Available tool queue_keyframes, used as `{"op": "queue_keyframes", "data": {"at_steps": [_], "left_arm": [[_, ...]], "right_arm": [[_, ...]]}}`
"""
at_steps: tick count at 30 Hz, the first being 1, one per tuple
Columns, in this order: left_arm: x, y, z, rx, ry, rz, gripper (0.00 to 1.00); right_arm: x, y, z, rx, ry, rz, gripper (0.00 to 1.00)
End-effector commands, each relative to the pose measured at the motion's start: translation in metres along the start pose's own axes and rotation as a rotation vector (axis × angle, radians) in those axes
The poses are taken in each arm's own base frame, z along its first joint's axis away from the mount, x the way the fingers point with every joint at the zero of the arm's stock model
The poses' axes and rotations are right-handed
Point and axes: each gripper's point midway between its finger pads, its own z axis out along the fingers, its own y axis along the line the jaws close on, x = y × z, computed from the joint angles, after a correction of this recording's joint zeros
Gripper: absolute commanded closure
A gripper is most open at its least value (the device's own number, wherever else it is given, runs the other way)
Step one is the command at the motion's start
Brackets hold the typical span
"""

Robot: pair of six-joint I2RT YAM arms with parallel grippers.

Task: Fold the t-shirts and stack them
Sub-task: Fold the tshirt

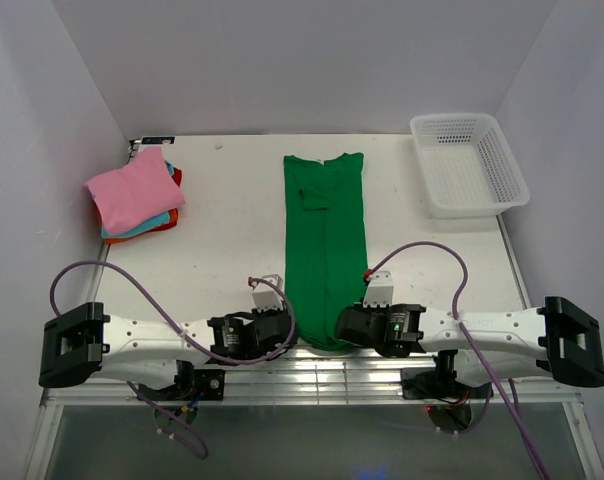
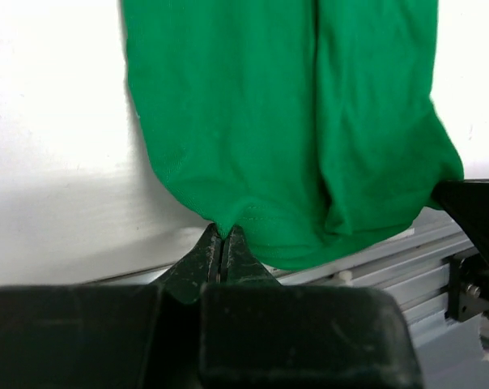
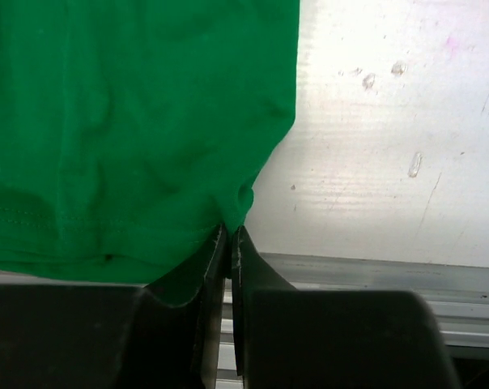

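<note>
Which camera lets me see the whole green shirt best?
The top camera. There the green t-shirt lies stretched out, collar to hem. The left wrist camera shows only its bottom edge, pinched by the left gripper. The right wrist camera shows just a bottom corner in the right gripper.

The right gripper (image 3: 229, 237) sits at btm centre w/ both black fingers (image 3: 216, 255) pressed together, only a thin slit btwn them, pinching the lower right corner of the green t-shirt (image 3: 131, 121) right at its hem. The shirt fills the upper left, lying mostly flat on the white table (image 3: 390, 162) w/ soft wrinkles, a double stitch line running along the hem, and the cloth puckered where it's nipped. Bare tabletop on the right has small specks and a faint pink smudge top right; a metal rail (image 3: 374, 284) runs along the near edge.
</note>
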Motion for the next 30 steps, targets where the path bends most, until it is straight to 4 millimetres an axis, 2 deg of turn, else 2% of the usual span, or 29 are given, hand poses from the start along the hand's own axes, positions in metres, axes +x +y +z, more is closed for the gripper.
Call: {"op": "queue_keyframes", "data": {"at_steps": [1,10,16,19,20,22,23,24,26,28,30], "left_arm": [[-0.027,-0.007,-0.003,-0.02,-0.104,-0.003,1.0],[-0.059,0.0,0.003,-0.064,-0.197,-0.018,1.0],[-0.09,-0.001,0.018,-0.048,-0.251,-0.01,1.0],[-0.109,-0.006,0.029,-0.023,-0.287,-0.013,1.0],[-0.124,-0.011,0.033,-0.006,-0.32,-0.012,1.0],[-0.127,-0.013,0.044,-0.008,-0.301,0.012,1.0],[-0.138,-0.016,0.048,-0.007,-0.316,0.006,1.0],[-0.133,-0.016,0.058,-0.014,-0.286,0.045,1.0],[-0.143,-0.022,0.067,-0.004,-0.293,0.052,1.0],[-0.138,-0.02,0.081,-0.015,-0.263,0.08,1.0],[-0.148,-0.024,0.088,-0.016,-0.271,0.084,1.0]], "right_arm": [[-0.029,-0.001,-0.004,0.03,-0.085,-0.019,0.92],[-0.069,-0.015,-0.001,0.1,-0.138,-0.033,0.92],[-0.101,-0.015,0.007,0.105,-0.182,-0.034,0.92],[-0.116,-0.011,0.015,0.098,-0.198,-0.046,0.92],[-0.122,-0.009,0.018,0.091,-0.207,-0.032,0.92],[-0.13,-0.006,0.024,0.094,-0.211,-0.061,0.92],[-0.135,-0.006,0.027,0.094,-0.213,-0.055,0.92],[-0.138,-0.003,0.032,0.095,-0.214,-0.071,0.92],[-0.145,-0.001,0.038,0.097,-0.214,-0.075,0.92],[-0.154,0.004,0.042,0.082,-0.229,-0.079,0.92],[-0.158,0.005,0.05,0.082,-0.223,-0.08,0.92]]}}
